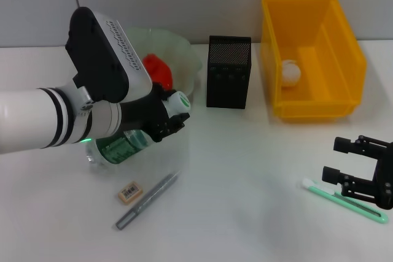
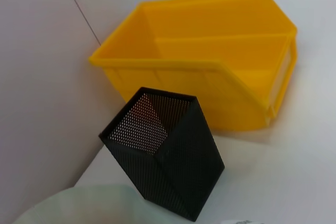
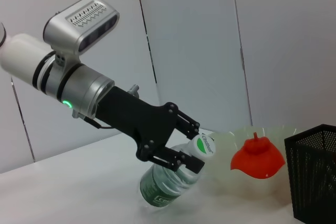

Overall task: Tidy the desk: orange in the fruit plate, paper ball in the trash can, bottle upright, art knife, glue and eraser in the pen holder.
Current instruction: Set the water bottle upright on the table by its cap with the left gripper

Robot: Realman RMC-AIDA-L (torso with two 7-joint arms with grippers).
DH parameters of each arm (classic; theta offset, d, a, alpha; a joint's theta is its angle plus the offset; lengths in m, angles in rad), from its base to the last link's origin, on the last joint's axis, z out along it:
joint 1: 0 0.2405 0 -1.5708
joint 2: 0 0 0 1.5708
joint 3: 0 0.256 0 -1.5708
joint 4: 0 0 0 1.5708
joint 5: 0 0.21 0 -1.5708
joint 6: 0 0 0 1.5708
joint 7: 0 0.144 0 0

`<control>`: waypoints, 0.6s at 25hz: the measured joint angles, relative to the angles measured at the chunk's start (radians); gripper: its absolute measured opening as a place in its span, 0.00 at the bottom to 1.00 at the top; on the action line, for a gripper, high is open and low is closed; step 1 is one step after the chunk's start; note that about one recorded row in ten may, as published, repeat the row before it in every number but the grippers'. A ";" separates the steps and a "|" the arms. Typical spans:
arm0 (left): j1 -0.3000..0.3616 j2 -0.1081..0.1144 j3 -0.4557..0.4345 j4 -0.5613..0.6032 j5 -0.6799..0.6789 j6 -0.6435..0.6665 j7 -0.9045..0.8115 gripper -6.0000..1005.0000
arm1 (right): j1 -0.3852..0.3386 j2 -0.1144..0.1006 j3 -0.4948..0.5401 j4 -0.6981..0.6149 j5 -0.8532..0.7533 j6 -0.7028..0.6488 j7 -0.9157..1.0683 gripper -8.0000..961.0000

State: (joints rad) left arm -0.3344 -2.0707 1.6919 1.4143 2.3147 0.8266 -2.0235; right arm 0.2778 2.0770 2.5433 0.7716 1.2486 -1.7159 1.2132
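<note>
The left gripper (image 1: pixel 167 115) had its black fingers (image 3: pixel 181 160) clamped around the neck of a clear plastic bottle with a green label and white-and-green cap (image 3: pixel 167 182). The bottle leaned at a tilt, its base low near the white tabletop (image 1: pixel 245 200) and its cap raised toward the pale green translucent fruit plate (image 1: pixel 184 50). A red-orange object (image 3: pixel 257 157) sat in that plate. Beside the plate stood the black mesh pen holder (image 1: pixel 229 72), and beyond it the yellow plastic bin (image 1: pixel 319 32) held a white crumpled paper ball (image 1: pixel 290 72).

In front of the bottle, a small tan eraser (image 1: pixel 129 192) lay just beside a grey pen-shaped art knife (image 1: pixel 147 200), both flat on the table. The right gripper (image 1: pixel 362 173) hovered well above the table's right side with its black fingers spread apart, directly over a slim green-and-white stick (image 1: pixel 344 200) lying on the surface, not touching it.
</note>
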 joint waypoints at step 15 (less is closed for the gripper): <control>0.051 -0.001 -0.022 0.085 0.000 -0.006 -0.086 0.45 | 0.007 0.000 0.000 0.000 0.000 0.002 0.001 0.73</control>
State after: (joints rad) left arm -0.2832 -2.0714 1.6697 1.4995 2.3143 0.8207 -2.1094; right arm 0.2847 2.0770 2.5433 0.7716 1.2486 -1.7134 1.2142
